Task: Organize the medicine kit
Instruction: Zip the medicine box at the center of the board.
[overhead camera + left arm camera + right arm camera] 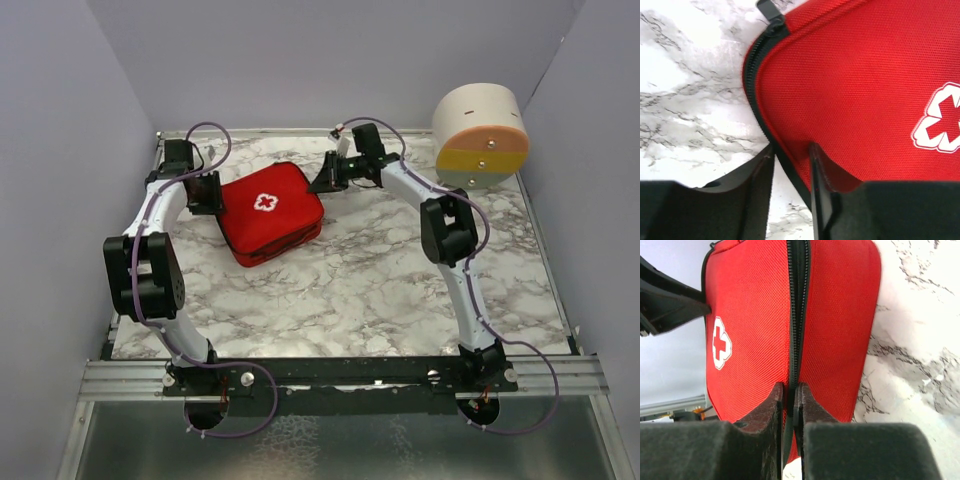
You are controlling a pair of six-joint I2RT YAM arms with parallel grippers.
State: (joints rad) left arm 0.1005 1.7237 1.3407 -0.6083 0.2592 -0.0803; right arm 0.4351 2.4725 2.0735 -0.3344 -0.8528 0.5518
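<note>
The medicine kit lies closed on the table, far left of middle. The left gripper grasps its left edge, the right gripper pinches its right zipper seam.

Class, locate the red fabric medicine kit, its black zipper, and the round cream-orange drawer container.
Red fabric medicine kit (272, 212): top view, lid.
Black zipper (799, 315): right wrist view, mid-length.
Drawer container (470, 115): top view, cream section.
</note>
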